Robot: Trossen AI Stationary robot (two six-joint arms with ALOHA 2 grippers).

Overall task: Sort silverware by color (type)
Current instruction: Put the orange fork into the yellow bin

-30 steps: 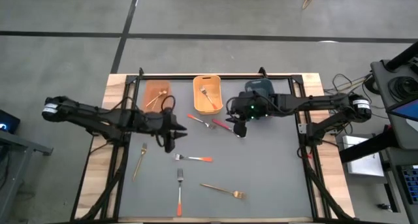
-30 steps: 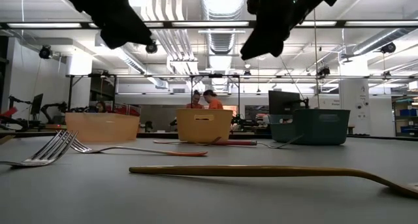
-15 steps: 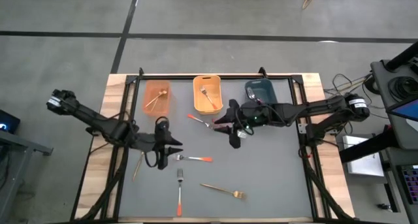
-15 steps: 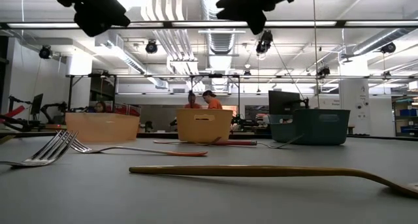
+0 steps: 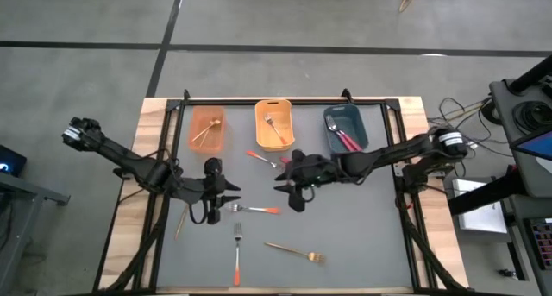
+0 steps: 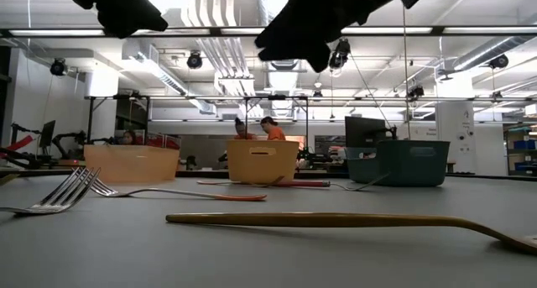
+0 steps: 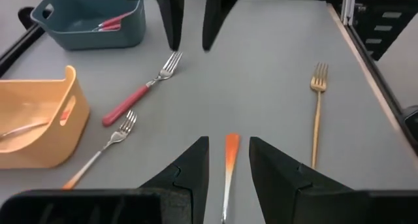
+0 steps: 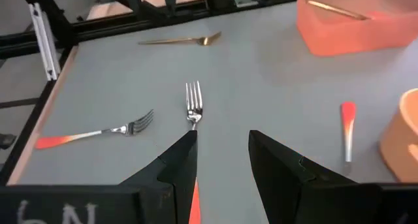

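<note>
2 grippers hang above the middle of the grey table [image 5: 362, 236], facing each other over an orange-handled fork [image 5: 256, 209] that lies between them. The left gripper [image 5: 226, 198] has its fingers [image 7: 196, 165] parted with nothing between them, the fork's orange handle showing on the table through the gap. The right gripper [image 5: 289, 185] is likewise parted and empty, its fingers [image 8: 277, 162] above the same fork's handle.

5 more forks lie loose on the table: a gold one [image 5: 184, 213] near the left edge, a 2nd orange-handled one [image 5: 237, 255] toward the front, a gold one [image 5: 294, 251] beside it to the right, and, just in front of the bins, a 3rd orange-handled one [image 5: 261, 159] beside a red-handled one [image 7: 140, 90].

3 bins stand along the far edge. The salmon bin [image 5: 195, 139] holds a gold fork [image 5: 207, 129], the orange bin [image 5: 289, 128] holds a silver-tined fork [image 5: 273, 126], and the blue bin [image 5: 329, 119] holds red-handled forks [image 5: 348, 141].
</note>
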